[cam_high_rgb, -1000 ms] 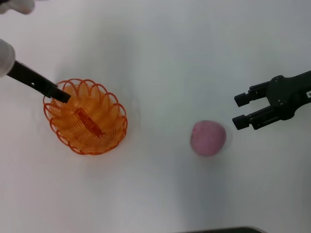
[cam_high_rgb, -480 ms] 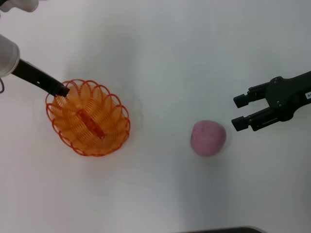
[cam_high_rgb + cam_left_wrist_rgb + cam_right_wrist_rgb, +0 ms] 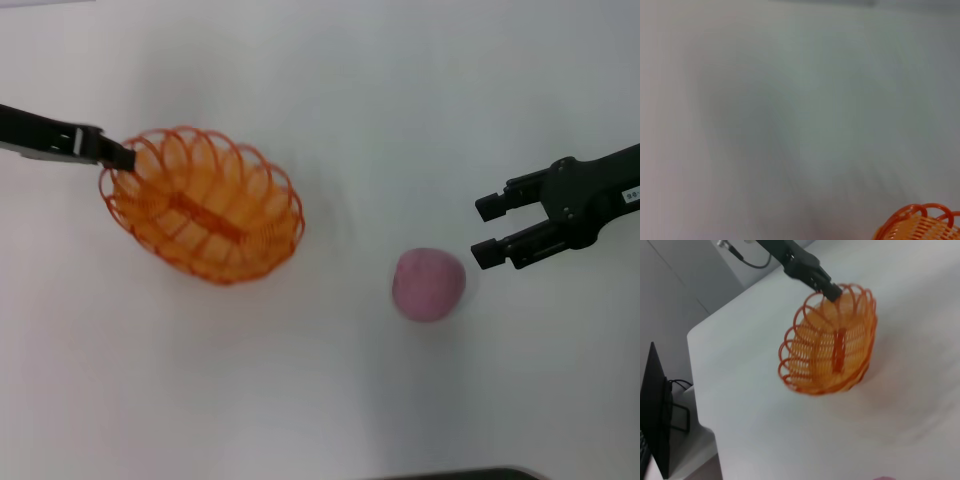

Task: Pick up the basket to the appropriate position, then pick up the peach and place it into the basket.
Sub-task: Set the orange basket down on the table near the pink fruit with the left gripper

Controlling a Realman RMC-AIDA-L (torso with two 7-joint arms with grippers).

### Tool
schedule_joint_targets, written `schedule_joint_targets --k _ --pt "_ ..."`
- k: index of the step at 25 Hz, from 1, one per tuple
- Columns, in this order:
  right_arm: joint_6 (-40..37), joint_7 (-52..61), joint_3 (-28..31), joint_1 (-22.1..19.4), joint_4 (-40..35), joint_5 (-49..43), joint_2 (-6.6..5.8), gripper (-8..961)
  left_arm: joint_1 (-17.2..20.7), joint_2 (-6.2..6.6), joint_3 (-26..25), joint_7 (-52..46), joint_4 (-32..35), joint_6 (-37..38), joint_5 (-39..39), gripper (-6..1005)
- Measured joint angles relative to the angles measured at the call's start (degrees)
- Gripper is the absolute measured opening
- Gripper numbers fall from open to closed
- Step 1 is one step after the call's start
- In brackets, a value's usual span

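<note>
Head view: at about 9 o'clock the left gripper (image 3: 118, 155) is seen clamped on the rim of the basket (image 3: 205, 205), its fingers pinching one wire loop at the end nearest the left edge. The basket is held tilted, its free end pointing toward 4 o'clock, and it appears lifted off the table (image 3: 320, 80); in the right wrist view the basket (image 3: 832, 347) is shown hanging from the left gripper (image 3: 832, 291) with a soft shadow beneath it, which supports that reading. A rim grip is judged sensible here, since the looped wire offers thin edges that closed fingers can hold, and the open mouth is kept free for the fruit. Only a sliver of the basket (image 3: 920, 225) is caught in the left wrist view.

Right of centre, at about 4 o'clock, the peach (image 3: 428, 284) is lying on the table, well apart from the basket and untouched. Just beyond it, at 3 o'clock, the right gripper (image 3: 488, 228) is held with its two fingers spread and nothing between them, aimed at the peach but not in contact. It is judged to be waiting there so that the peach can be taken once the basket is set down nearer the middle.
</note>
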Motion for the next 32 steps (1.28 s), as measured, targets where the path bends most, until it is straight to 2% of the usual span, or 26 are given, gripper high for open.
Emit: schedule_joint_targets --k 2,5,10,11,15,17,28,32 --pt "0.35 0.00 0.00 0.10 0.00 0.00 0.05 860 0.91 0.67 -2.85 -2.54 -1.24 -0.38 -1.12 72" --pt "0.55 0.00 -0.01 0.27 0.00 0.00 0.13 860 2.96 0.77 -5.20 -5.35 -1.81 -1.55 -2.83 64" --pt "0.64 0.02 -0.06 0.30 0.00 0.00 0.15 860 6.40 -0.95 -5.12 -8.43 -1.50 -2.83 -3.84 62" --pt "0.67 0.04 -0.07 0.27 0.00 0.00 0.16 860 7.37 -1.76 -4.97 -9.28 -1.27 -2.83 -3.84 61" --pt "0.80 0.13 -0.08 0.03 0.00 0.00 0.23 859 10.09 -3.97 -5.08 -10.29 -0.22 -2.42 -4.07 141" --pt "0.88 0.15 -0.09 -0.02 0.00 0.00 0.23 858 10.97 -4.35 -4.94 -10.42 -0.05 -2.17 -4.10 181" --pt "1.40 0.44 0.10 0.34 -0.03 0.00 0.21 857 12.81 -4.08 -5.38 -10.45 0.74 3.54 -4.10 404" --pt "1.56 0.49 0.21 0.34 -0.02 0.00 0.19 857 12.91 -4.05 -5.34 -10.16 1.19 6.01 -4.09 570"
